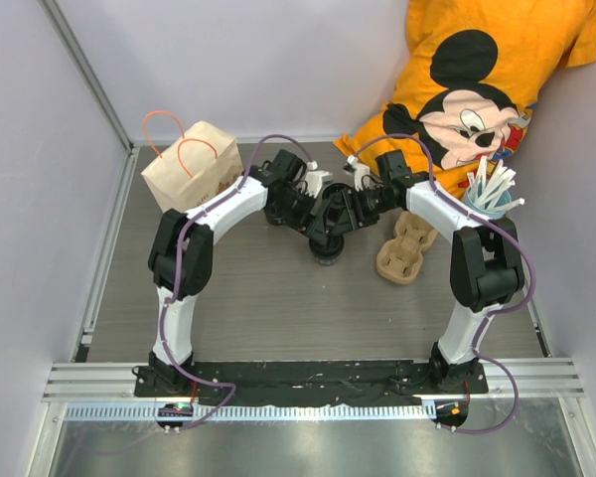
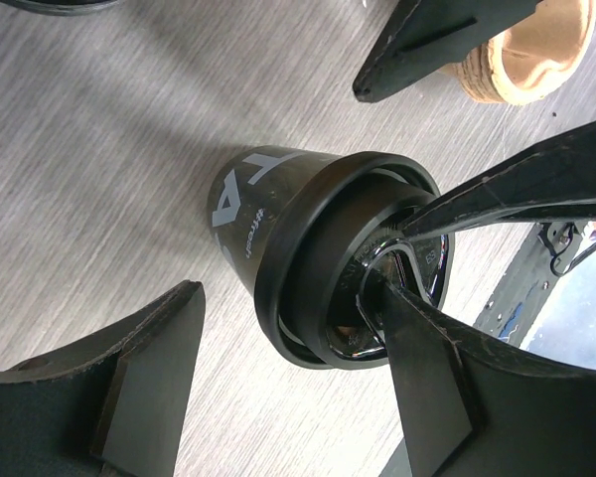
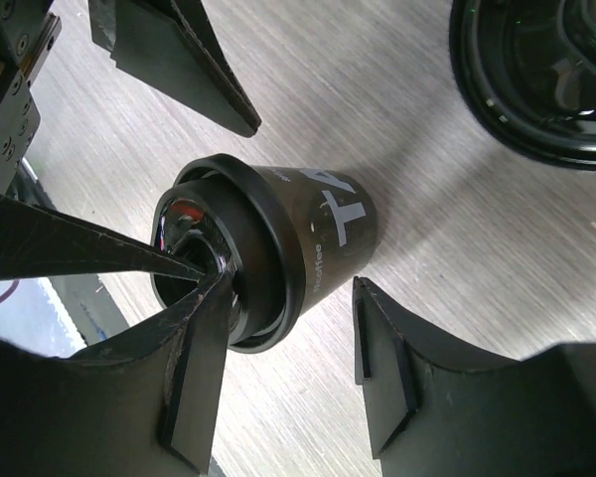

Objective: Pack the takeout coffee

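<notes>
The takeout coffee (image 2: pixel 246 211) stands upright on the grey wood-grain table (image 1: pixel 248 298), about mid-table and a little right of centre, just left of the beige pulp carrier (image 1: pixel 405 248). Its black lid (image 2: pixel 290 273) sits on top; I cannot tell whether it is pressed fully home.

Both arms meet over the cup. The left gripper (image 2: pixel 290 296) is spread wide and released: one finger lies over the lid's top, and the other stands clear of the cup's side with bare table between. The right gripper (image 3: pixel 290 288) is likewise parted and grasps nothing – one finger at the lid's edge, its partner apart from the cup wall. Each wrist view also shows a thin fingertip of the opposite gripper resting on the lid's top.

The brown paper bag (image 1: pixel 192 169) stands at the far left, well apart from the cup. The light blue cup of straws (image 1: pixel 492 202) is at the right, beyond the carrier.
</notes>
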Controlling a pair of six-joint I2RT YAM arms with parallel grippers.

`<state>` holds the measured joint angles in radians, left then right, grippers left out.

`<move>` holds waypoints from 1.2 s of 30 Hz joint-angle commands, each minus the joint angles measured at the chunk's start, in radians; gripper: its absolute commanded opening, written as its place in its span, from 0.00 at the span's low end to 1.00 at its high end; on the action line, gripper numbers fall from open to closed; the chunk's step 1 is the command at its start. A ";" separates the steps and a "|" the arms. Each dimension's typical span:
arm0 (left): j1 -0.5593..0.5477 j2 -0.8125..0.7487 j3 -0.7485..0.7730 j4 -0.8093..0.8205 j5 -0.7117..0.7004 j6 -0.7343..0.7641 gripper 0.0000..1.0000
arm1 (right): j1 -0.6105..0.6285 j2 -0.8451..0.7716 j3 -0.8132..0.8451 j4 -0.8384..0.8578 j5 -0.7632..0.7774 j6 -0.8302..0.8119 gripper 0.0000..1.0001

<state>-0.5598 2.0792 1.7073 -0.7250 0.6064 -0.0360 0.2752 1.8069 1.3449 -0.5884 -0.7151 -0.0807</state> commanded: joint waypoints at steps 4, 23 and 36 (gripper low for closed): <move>0.026 0.094 0.018 -0.140 -0.194 0.091 0.74 | -0.001 0.014 0.062 0.012 0.022 -0.007 0.56; 0.028 0.090 0.153 -0.166 -0.065 0.053 0.77 | -0.004 0.012 0.085 0.002 0.013 0.005 0.56; 0.029 0.055 0.153 -0.151 0.015 0.001 0.78 | -0.016 0.022 0.086 -0.004 -0.098 0.042 0.60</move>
<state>-0.5396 2.1399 1.8435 -0.8585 0.6132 -0.0227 0.2642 1.8263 1.3895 -0.5934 -0.7570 -0.0544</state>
